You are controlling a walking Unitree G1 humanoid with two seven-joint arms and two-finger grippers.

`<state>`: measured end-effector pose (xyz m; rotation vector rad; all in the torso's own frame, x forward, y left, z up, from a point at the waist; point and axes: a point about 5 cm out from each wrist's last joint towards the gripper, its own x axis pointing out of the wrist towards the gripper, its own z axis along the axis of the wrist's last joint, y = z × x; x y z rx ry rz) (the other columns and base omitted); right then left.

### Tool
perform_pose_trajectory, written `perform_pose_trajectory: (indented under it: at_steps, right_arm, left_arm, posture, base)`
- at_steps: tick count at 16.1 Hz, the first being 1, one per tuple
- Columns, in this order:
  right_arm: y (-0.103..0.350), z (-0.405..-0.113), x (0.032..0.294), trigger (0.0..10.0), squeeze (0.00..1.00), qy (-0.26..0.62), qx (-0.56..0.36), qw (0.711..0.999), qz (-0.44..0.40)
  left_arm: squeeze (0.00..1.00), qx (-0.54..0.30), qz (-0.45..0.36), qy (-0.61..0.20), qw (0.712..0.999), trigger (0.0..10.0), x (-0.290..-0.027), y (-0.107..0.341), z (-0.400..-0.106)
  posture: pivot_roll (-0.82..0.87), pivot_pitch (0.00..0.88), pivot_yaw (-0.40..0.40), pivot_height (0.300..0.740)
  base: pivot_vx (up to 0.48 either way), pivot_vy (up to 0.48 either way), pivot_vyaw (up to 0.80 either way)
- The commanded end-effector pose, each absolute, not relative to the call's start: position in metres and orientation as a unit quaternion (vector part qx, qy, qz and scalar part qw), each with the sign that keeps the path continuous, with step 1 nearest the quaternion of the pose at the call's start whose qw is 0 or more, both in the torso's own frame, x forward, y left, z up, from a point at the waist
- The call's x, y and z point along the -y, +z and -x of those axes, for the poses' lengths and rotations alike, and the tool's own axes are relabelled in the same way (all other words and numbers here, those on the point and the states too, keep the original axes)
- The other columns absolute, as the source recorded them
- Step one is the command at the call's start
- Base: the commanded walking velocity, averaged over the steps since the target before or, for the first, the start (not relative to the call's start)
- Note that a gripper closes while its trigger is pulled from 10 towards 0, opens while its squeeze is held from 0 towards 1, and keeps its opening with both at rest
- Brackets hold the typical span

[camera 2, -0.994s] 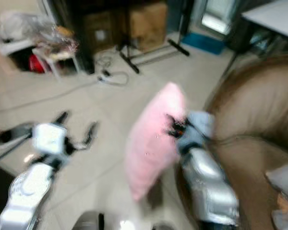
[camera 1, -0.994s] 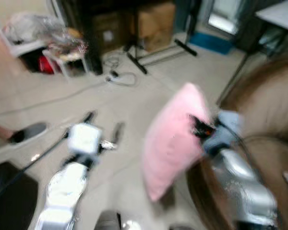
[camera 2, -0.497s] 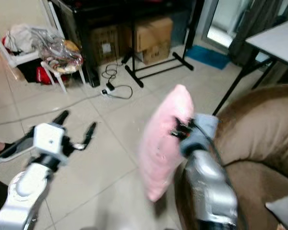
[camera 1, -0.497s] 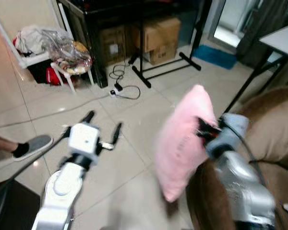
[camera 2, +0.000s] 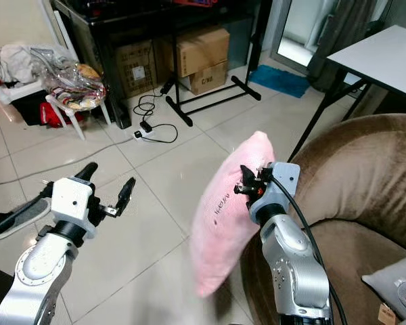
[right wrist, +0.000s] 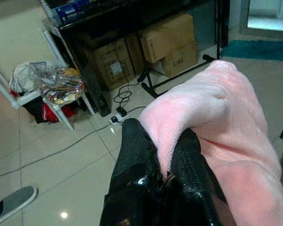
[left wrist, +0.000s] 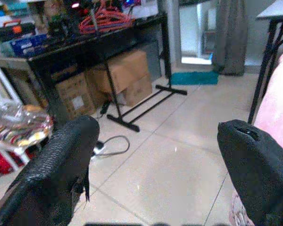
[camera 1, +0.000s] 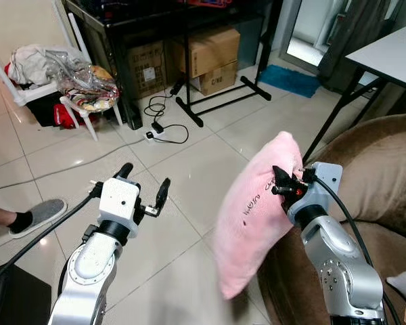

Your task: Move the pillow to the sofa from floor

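The soft pink pillow (camera 1: 257,210) hangs off the floor just beside the brown plush sofa (camera 1: 375,183), its fleecy edge pinched between the black fingers of the right gripper (right wrist: 162,162). Against a second ago, the head views are now sharp, not blurred. The left gripper (camera 1: 143,191) hovers over glossy pale tiles (camera 1: 183,169), fingers spread apart, holding nothing

probably a home living room: brown sofa (camera 1: 382,176), tiled floor (camera 1: 189,176), cardboard boxes (camera 1: 206,57).
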<state>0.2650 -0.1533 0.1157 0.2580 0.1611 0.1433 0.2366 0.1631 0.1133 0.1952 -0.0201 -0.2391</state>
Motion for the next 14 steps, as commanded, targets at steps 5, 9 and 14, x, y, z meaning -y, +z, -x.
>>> perform_pose_trajectory:
  at_steps: [5,9,14]
  right_arm:
    - [0.117,-0.2649,0.1569,10.0,0.0,0.055,-0.071,0.988,-0.122]
    - [0.1168,-0.2639,0.1574,10.0,0.0,0.05,-0.069,0.989,-0.117]
    - [0.1181,-0.2637,0.157,10.0,0.0,0.047,-0.066,0.99,-0.115]
  left_arm:
    - [0.0,0.003,-0.104,-0.102,0.989,10.0,-0.1656,0.1115,-0.2366]
    - [0.0,0.006,-0.107,-0.099,0.989,10.0,-0.1661,0.1124,-0.2372]
    - [0.0,0.004,-0.109,-0.094,0.99,10.0,-0.1678,0.112,-0.238]
  posture:
    - [-0.02,0.0,0.007,0.74]
    - [-0.02,0.0,0.012,0.74]
    - [-0.02,0.0,0.013,0.74]
  base:
    - [0.0,0.0,-0.42]
    - [0.0,0.0,-0.8]
    - [0.0,0.0,-0.8]
